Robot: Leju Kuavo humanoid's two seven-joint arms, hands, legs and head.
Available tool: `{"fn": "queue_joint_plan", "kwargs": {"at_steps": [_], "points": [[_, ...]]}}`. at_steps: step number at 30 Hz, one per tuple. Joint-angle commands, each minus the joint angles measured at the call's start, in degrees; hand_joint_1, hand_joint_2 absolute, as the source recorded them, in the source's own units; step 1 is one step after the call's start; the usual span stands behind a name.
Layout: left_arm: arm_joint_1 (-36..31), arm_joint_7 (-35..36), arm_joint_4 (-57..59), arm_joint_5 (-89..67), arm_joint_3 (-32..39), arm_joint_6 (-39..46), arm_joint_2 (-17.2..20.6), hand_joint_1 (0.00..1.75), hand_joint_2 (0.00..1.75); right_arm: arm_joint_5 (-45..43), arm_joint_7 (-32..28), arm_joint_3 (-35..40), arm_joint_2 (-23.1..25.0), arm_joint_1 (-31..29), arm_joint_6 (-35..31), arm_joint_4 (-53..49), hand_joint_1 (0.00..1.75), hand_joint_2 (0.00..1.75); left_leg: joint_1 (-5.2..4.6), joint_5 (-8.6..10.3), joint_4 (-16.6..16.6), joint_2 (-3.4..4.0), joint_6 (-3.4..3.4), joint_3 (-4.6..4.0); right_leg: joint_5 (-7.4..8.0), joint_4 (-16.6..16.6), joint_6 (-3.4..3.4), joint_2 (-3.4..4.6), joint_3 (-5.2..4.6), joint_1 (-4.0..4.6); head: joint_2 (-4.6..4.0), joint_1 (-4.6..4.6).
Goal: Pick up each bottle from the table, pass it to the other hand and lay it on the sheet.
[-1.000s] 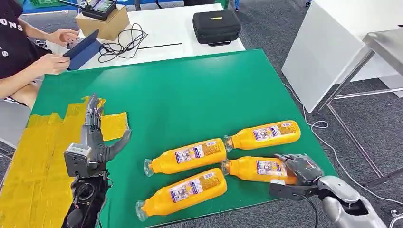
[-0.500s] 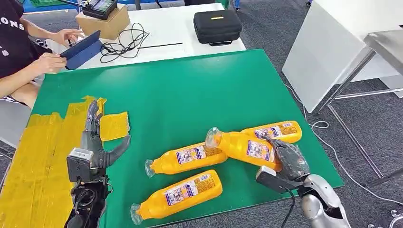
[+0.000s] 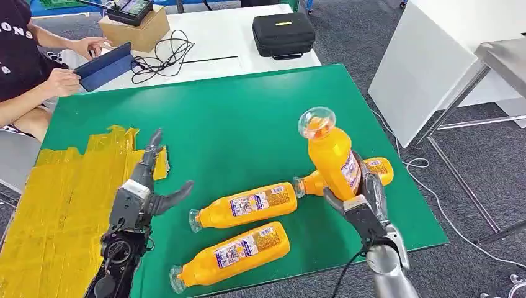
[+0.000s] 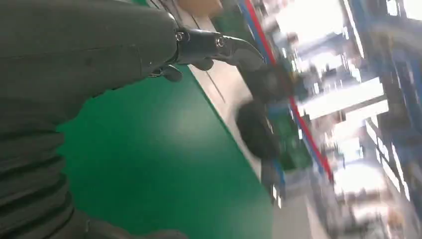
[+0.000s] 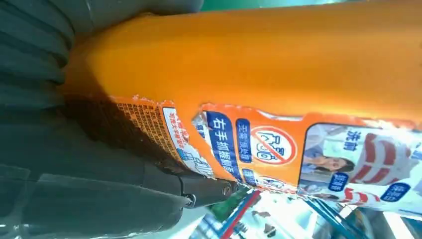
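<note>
My right hand (image 3: pixel 366 202) grips an orange bottle (image 3: pixel 329 154) and holds it up off the green table (image 3: pixel 236 124), clear cap end raised. Close up, the same bottle (image 5: pixel 278 74) shows its blue and white label against the right hand (image 5: pixel 74 174). Three more orange bottles lie on the table: one (image 3: pixel 243 205) in the middle, one (image 3: pixel 231 252) near the front edge, one (image 3: pixel 378 169) partly hidden behind the held bottle. My left hand (image 3: pixel 146 189) hovers open, fingers spread, at the edge of the yellow sheet (image 3: pixel 56 205). Its thumb and fingers (image 4: pixel 219 47) hold nothing.
A person sits at the far left with a dark tablet (image 3: pixel 105 65). Behind the green table, a white table carries a cardboard box (image 3: pixel 133 31), black cables (image 3: pixel 164 53) and a black case (image 3: pixel 283 34). A white panel (image 3: pixel 428 68) stands to the right.
My right hand has lifted one bottle off the table and tipped it up, cap end high. My left hand has moved mainly right, still over the sheet's edge.
</note>
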Motion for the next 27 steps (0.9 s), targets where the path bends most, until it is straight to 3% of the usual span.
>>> {"fn": "queue_joint_plan", "kwargs": {"at_steps": [1,9,18,23,27], "points": [[-10.22,3.8,0.52,2.39,-10.24,-10.57,3.77,0.0,1.75,-6.19,-3.9,9.41,4.57,-12.17,-1.75,14.07,1.75,1.75,0.14,-0.1,0.11,0.36,-0.16,0.11,0.05,0.01,-0.13,0.26,0.07,0.15,0.0,0.0],[-11.91,3.85,1.16,5.45,-12.46,-14.75,4.22,0.0,1.75,-8.2,-4.23,11.91,3.76,-13.75,-2.16,14.97,1.75,1.75,0.05,-0.03,0.01,0.13,-0.07,0.15,0.04,-0.02,-0.18,0.05,0.14,0.07,0.0,-0.02],[-13.45,4.74,1.29,7.39,-14.61,-14.03,3.08,0.0,1.75,-7.97,-4.71,22.43,6.84,-23.55,-0.38,26.67,1.75,1.75,0.09,-0.08,0.09,0.4,-0.12,0.13,0.09,0.04,-0.22,0.3,0.08,0.12,0.0,-0.02],[-13.62,4.58,2.15,7.67,-14.34,-14.08,2.75,0.0,1.75,-7.83,-5.44,24.01,7.23,-24.3,-1.22,28.88,1.75,1.75,0.07,0.01,0.02,0.11,-0.08,0.1,0.06,0.0,-0.18,0.02,0.09,0.09,0.0,0.0],[-14.19,4.13,3.36,8.18,-13.55,-13.85,2.43,0.0,1.75,-6.77,-6.19,29.69,8.43,-25.74,3.09,32.42,1.75,1.75,0.12,-0.08,0.06,0.22,-0.16,0.25,0.0,-0.01,-0.22,0.11,0.24,0.14,0.0,0.0]]}}
